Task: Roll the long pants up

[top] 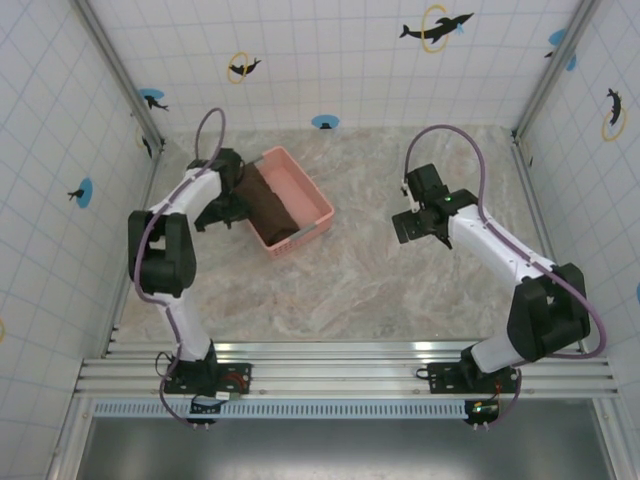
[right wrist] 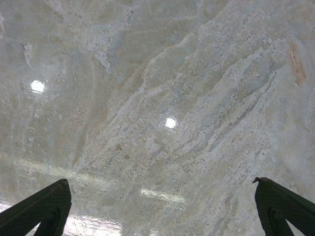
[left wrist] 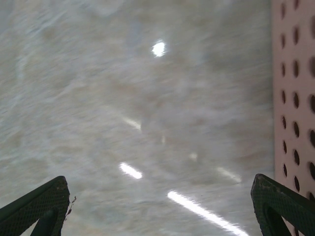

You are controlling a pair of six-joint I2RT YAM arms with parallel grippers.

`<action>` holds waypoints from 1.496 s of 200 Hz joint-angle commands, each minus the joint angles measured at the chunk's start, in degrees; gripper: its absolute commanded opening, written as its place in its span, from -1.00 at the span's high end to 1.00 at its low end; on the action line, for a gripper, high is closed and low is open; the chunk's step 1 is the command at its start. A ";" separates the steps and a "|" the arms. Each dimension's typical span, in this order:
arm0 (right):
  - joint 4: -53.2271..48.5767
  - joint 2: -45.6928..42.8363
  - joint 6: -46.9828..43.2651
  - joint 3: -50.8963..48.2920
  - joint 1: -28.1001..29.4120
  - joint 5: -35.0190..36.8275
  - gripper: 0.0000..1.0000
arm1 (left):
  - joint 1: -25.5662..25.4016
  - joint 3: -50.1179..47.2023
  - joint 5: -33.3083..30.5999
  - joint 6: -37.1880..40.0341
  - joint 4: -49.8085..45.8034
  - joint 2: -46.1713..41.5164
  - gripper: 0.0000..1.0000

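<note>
Overhead, the dark brown soft cloth long pants [top: 265, 208] lie bundled inside the pink slatted plastic basket [top: 305, 180], which sits askew on the far left part of the table; the cloth fills the left side of the basket, and from up there I cannot make out the seam or the legs. The left gripper [top: 230, 215] hangs just beside the basket's left wall, jaws spread wide and grasping nothing; the right gripper [top: 420, 225] hovers well apart from it over bare table on the right, likewise spread and empty.

From the left wrist you get what the overhead view hides: the basket's pink wall up close along the right edge, pierced with rows of oval holes, and the two dark textured fingertips [left wrist: 42, 204] far apart above blurred stone. From the right wrist the stone is sharp, both fingertips low in the corners, lamp glints between them.

The table [top: 380, 290] is a glossy beige marbled surface with pale veins; white tiled walls [top: 320, 60] enclose it, dotted with black dolphin stickers [top: 435, 28] in yellow rings and blue discs; a grooved aluminium rail [top: 340, 365] carries both arm bases at the near edge.
</note>
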 commanded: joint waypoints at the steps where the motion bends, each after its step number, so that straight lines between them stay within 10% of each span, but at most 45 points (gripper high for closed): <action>1: -0.50 -1.99 0.14 -1.82 -0.62 0.62 -0.98 | -4.50 8.97 3.17 -2.55 1.78 6.52 -0.94; 42: -0.35 -3.43 -0.12 -1.61 -2.57 1.36 -0.98 | -3.91 18.19 -0.15 1.51 -1.43 5.34 -0.94; 78: 1.93 -7.21 0.22 -1.45 -6.21 7.86 -0.98 | 2.48 -1.38 -0.91 15.32 10.67 -12.86 -0.95; 119: 47.21 -18.91 -13.94 -28.32 -6.39 5.97 -0.98 | 1.43 -32.95 3.43 40.38 40.91 -31.54 -0.95; 214: 88.24 2.03 -12.05 -43.11 -13.74 -1.42 -0.98 | -0.88 -58.15 -0.95 45.12 83.47 -30.79 -0.95; 299: 85.53 2.02 -10.83 -41.62 -14.17 0.58 -0.98 | -2.87 -62.74 -2.18 48.02 96.15 -27.65 -0.95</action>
